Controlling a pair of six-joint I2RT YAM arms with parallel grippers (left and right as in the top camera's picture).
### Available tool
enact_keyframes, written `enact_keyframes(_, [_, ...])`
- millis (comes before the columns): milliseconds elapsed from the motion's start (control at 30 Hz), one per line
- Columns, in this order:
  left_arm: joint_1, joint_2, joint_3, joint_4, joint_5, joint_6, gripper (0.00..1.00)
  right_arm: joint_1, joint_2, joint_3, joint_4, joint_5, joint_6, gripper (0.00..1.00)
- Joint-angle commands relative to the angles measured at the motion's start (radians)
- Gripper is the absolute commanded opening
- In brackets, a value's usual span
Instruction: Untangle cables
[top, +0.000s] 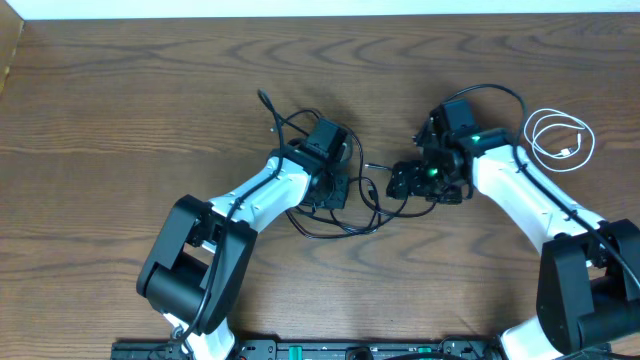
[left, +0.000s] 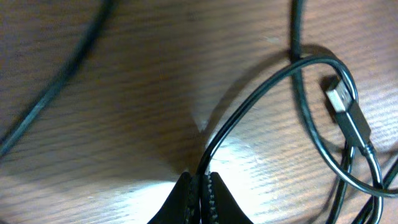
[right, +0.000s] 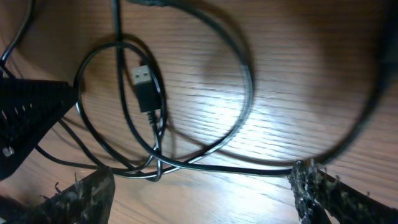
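Observation:
The black cable (top: 338, 230) lies in tangled loops at the table's middle, one end reaching up to the far left of the tangle. My left gripper (top: 335, 192) is shut on a strand of the black cable (left: 249, 102), pinched right at the fingertips (left: 199, 182). A USB plug (left: 341, 99) lies inside a loop to the right. My right gripper (top: 402, 182) is open and low over the table, its fingers (right: 84, 193) on either side of a black strand (right: 242, 167) without touching it. The plug (right: 144, 84) lies just beyond. The white cable (top: 560, 140) sits coiled, apart, at the far right.
Both arms meet over the middle of the wooden table (top: 120, 120). In the right wrist view the left gripper's dark finger (right: 28, 115) shows at the left edge. Thicker black wires run along the right arm (top: 500, 95).

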Motion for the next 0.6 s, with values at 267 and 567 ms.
enact_keyframes(267, [0.082, 0.013, 0.001, 0.000, -0.018, -0.037, 0.08, 0.151, 0.002, -0.005, 0.123, 0.005, 0.143, 0.91])
enact_keyframes(567, [0.082, 0.013, 0.000, 0.008, -0.018, -0.033, 0.08, 0.227, 0.003, -0.005, 0.137, 0.089, 0.165, 0.93])
